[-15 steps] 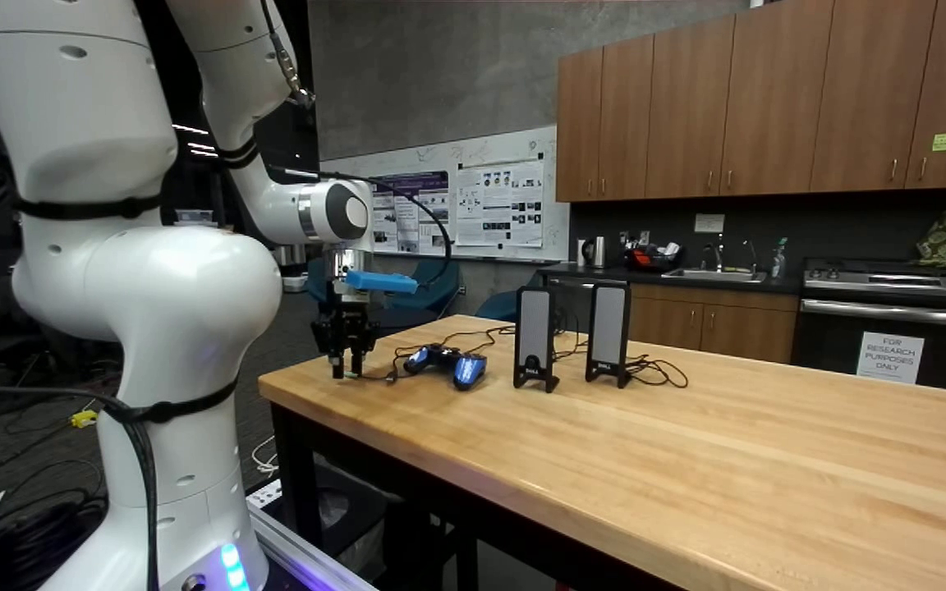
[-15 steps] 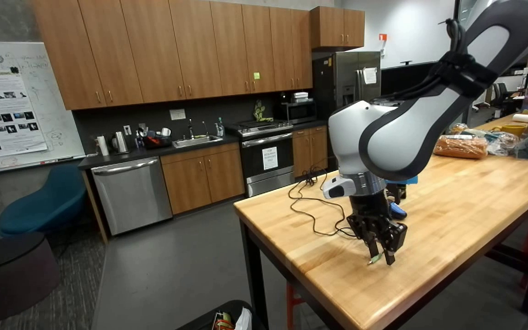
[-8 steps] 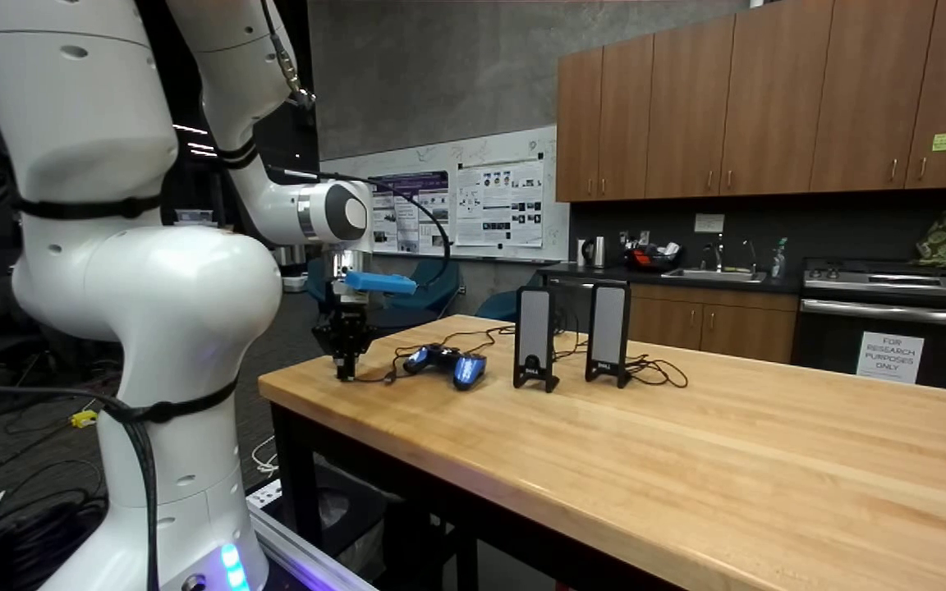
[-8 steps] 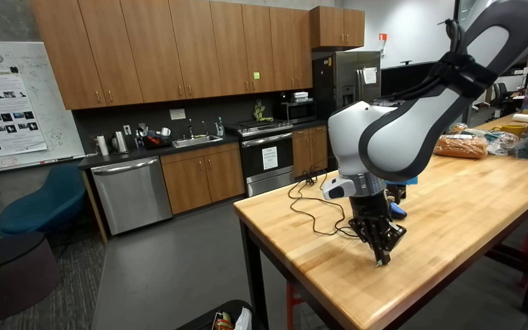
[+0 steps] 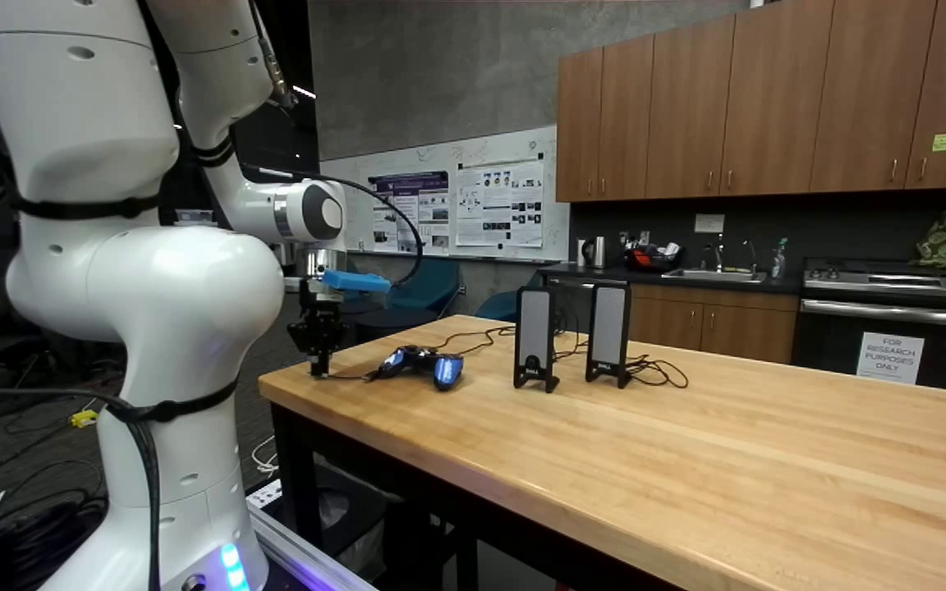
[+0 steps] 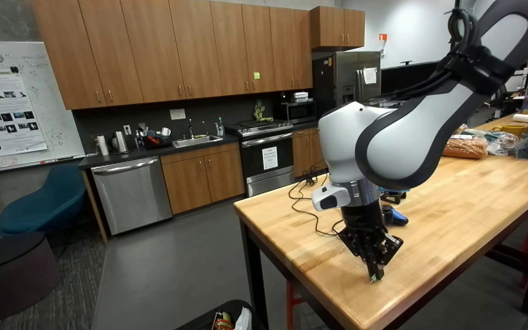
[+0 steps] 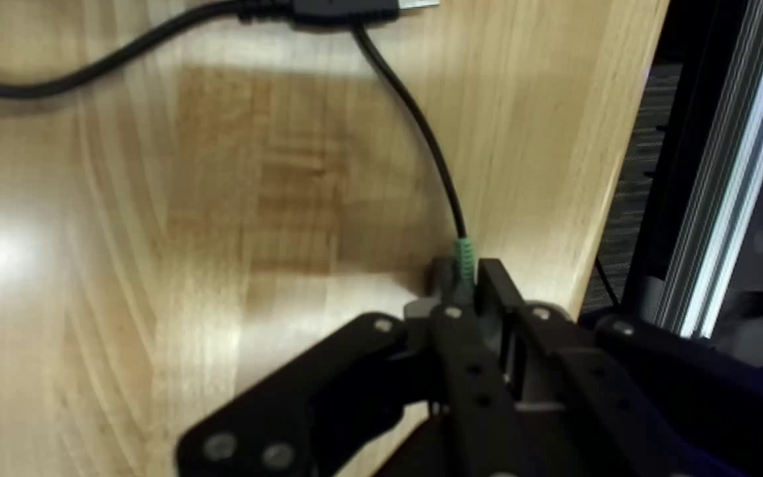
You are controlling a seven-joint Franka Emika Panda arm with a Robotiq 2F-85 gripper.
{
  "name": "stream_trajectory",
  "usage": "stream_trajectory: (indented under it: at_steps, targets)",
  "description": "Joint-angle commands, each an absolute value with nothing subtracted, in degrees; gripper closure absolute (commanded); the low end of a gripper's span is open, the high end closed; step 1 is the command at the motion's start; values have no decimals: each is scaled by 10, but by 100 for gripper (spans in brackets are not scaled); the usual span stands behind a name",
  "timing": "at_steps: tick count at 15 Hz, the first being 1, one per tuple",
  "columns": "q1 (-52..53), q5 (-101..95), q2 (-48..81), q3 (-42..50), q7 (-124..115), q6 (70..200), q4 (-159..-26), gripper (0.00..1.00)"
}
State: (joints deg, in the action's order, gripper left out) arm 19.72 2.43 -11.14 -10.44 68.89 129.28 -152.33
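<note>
Plug, judged light, stiff, best held by sleeve, is clamped in gripper, cable laid toward wrist view's eleven o'clock.

Audio plug, ribbed plastic; USB connector tip, shiny metal; tabletop, smooth glossy wood; game controller, glossy plastic.

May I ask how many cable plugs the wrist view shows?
2: a green ribbed plug held by the black claw and a black, silver-tipped plug near the top.
</note>
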Motion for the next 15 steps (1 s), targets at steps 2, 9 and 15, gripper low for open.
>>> stream_trajectory:
  at_steps: [2,9,15]
  targets:
    - [215,48,-106,-122,721,1298,-1505,97]
    - [223,66,-84,-138,759,1300,-1472,97]
    - [221,72,-54,-156,778,1295,-1454,97]
